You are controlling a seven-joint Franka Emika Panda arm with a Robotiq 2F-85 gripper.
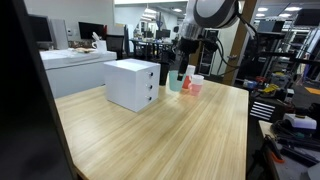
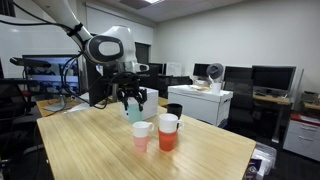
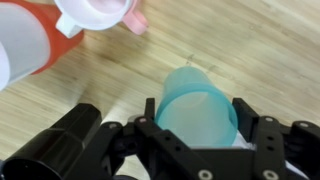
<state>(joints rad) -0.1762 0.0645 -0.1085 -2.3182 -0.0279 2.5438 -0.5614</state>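
Teal cup [image 3: 197, 108] is upright at the wooden bench [image 1: 170, 140], toward the far side as seen in an exterior view [image 1: 176, 82], and right under the arm in an exterior view [image 2: 133, 115]. End effector [image 3: 197, 112] is down over it. In the wrist view the two black fingers [image 3: 150, 112] sit one each side of the cup near its rim, cup betw. them. Any gap to the cup wall is v. slim on both sides, and I can't tell from here whether the fingers are pressing on it or just straddling it. In both exterior views the end effector [image 2: 132, 100] points straight down, w/ the cup at the fingertips [image 1: 182, 62].

Just beside the teal cup stands an orange cup [image 2: 167, 136] w/ a white top part, and next to that a pink cup [image 2: 142, 137] w/ a pale rim. Both are upright, close together, and apart from the teal one. The wrist view catches them at the top edge, orange [image 3: 30, 45] at the left and pink [image 3: 100, 12] next to it.

Further along the bench, well apart from the cups, is a white drawer box [image 1: 133, 84] w/ three dark knobs on its front. Around the bench it's office/lab stuff, i.e. desks, monitors and chairs
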